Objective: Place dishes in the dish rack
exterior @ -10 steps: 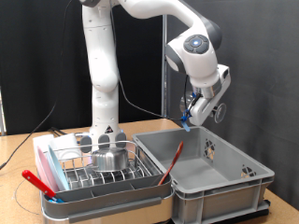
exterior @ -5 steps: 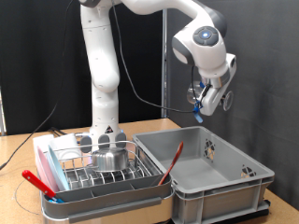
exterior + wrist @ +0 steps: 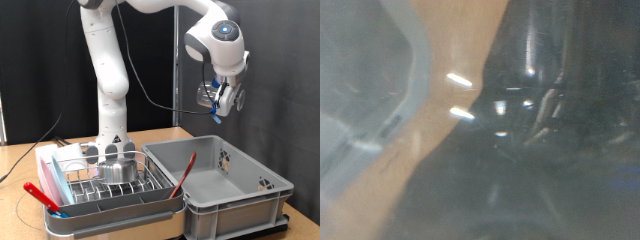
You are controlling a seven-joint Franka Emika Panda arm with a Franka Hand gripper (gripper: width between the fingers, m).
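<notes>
One steel bowl (image 3: 117, 170) in dish rack (image 3: 150, 187)

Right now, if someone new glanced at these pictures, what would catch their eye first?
The white arm, whose gripper hangs high above the large grey crate at the exterior view's right, well away from the table; something small and clear seems to sit at its fingers, but the blurred wrist view cannot confirm it. Next, the dish rack at the lower left, where a shiny steel bowl already sits in its wires.
</notes>
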